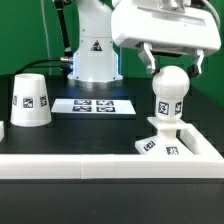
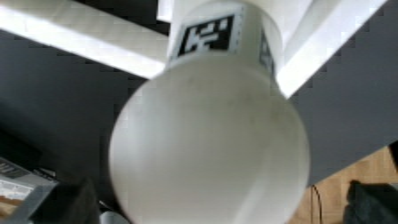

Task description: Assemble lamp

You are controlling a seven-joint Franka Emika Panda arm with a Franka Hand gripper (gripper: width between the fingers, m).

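The ball-headed bulb (image 1: 170, 88) stands upright with its stem on the flat square base (image 1: 158, 148) at the exterior view's right. My gripper (image 1: 172, 62) hangs just above the ball, one finger on each side of its top, and a gap shows on each side, so it is open. In the wrist view the bulb (image 2: 205, 130) fills the middle, with its tagged stem and the base (image 2: 89, 45) beyond it. My gripper (image 2: 205, 205) straddles the ball, and its dark fingers (image 2: 368, 195) stand off the ball's sides. The cone shade (image 1: 30, 100) stands alone at the exterior view's left.
The marker board (image 1: 93, 105) lies flat in the middle behind the parts. A low white wall (image 1: 90, 165) runs along the front of the table. The robot's white pedestal (image 1: 93, 50) stands at the back.
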